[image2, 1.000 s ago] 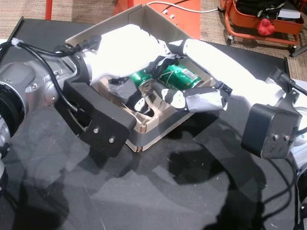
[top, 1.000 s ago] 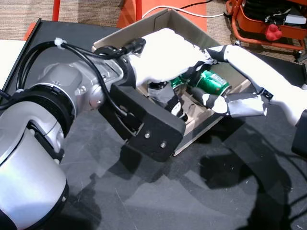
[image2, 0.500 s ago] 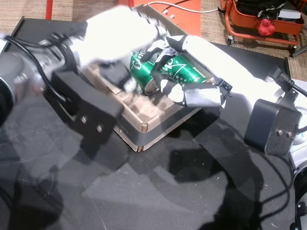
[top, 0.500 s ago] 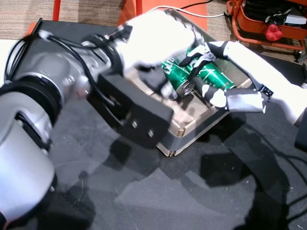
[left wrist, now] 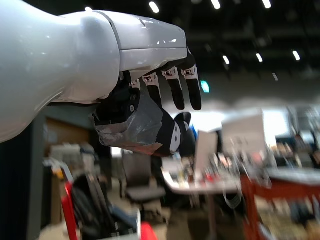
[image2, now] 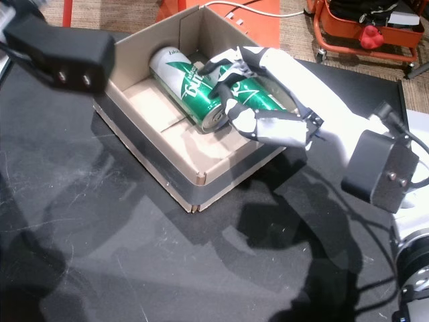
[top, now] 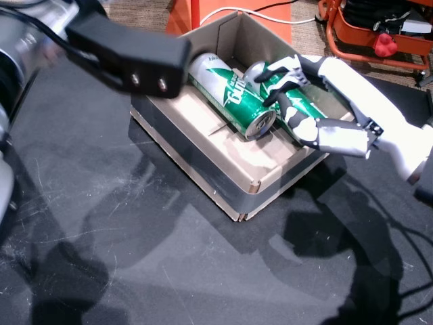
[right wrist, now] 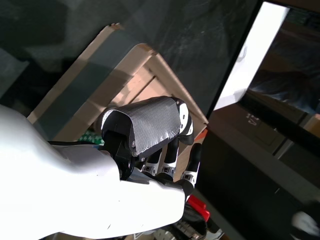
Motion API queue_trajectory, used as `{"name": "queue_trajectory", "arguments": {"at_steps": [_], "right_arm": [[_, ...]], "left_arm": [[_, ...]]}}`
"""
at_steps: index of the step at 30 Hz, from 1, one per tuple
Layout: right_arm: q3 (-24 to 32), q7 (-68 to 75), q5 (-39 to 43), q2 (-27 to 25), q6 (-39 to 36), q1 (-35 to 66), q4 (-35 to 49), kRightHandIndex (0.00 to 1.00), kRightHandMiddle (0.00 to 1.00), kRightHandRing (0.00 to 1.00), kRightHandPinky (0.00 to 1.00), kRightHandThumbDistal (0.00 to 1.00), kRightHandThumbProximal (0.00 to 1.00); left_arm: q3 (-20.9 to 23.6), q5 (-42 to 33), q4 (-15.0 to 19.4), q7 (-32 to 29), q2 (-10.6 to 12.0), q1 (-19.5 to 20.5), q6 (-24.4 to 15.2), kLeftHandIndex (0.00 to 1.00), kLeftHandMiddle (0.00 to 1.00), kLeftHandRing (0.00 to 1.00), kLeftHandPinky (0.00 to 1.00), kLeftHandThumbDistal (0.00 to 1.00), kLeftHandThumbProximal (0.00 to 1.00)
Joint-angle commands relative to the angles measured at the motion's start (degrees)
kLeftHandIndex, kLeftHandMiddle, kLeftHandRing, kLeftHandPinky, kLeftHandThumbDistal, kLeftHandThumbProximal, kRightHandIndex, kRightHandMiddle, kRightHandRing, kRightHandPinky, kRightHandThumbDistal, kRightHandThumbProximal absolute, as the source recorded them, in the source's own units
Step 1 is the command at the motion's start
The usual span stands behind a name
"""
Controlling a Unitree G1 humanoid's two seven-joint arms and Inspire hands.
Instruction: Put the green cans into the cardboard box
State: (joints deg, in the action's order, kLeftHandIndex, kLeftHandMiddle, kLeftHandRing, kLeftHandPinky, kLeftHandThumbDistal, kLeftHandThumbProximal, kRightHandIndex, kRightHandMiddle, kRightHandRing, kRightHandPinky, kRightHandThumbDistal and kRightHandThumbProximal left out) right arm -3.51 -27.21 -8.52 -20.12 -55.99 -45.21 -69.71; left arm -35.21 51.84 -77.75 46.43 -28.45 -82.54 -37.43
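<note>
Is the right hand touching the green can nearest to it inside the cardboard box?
Touching. In both head views the right hand has fingers wrapped over the green can lying in the cardboard box.

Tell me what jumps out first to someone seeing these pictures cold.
Two green cans lie side by side in the open cardboard box on the black table: the left can lies free, while the right hand wraps the right can. The left hand holds nothing, its fingers apart, in its wrist view. An orange cart stands on the floor at upper right.
</note>
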Motion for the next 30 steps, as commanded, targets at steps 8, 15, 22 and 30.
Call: {"name": "queue_trajectory", "arguments": {"at_steps": [8, 15, 22, 30], "right_arm": [[2.2, -0.6, 1.7, 1.0, -0.4, 1.5, -1.4, 0.81, 0.62, 0.57, 0.70, 0.52, 1.00], [3.6, -1.1, 2.1, -0.2, -2.8, 0.3, -0.4, 0.82, 0.59, 0.56, 0.68, 0.51, 0.96], [6.0, -1.2, 7.9, -3.2, -15.4, 2.0, 6.5, 0.83, 0.62, 0.56, 0.65, 0.58, 0.84], [1.2, 1.9, 29.0, -8.0, -29.6, 10.7, 27.1, 0.81, 0.54, 0.54, 0.61, 0.74, 0.83]], "left_arm": [[-2.9, 5.0, 15.0, 26.9, -16.0, 19.6, -41.9, 0.49, 0.59, 0.65, 0.63, 0.36, 0.00], [-32.0, -23.0, 21.7, 24.9, -20.8, 34.1, -55.1, 0.58, 0.64, 0.70, 0.73, 0.26, 0.19], [-34.4, -60.0, 27.1, 9.9, -19.5, 40.0, -55.1, 0.49, 0.55, 0.68, 0.74, 0.37, 0.43], [-18.6, -112.1, 41.6, -47.1, -16.4, 49.5, -46.3, 0.49, 0.57, 0.68, 0.77, 0.59, 0.38]]}}
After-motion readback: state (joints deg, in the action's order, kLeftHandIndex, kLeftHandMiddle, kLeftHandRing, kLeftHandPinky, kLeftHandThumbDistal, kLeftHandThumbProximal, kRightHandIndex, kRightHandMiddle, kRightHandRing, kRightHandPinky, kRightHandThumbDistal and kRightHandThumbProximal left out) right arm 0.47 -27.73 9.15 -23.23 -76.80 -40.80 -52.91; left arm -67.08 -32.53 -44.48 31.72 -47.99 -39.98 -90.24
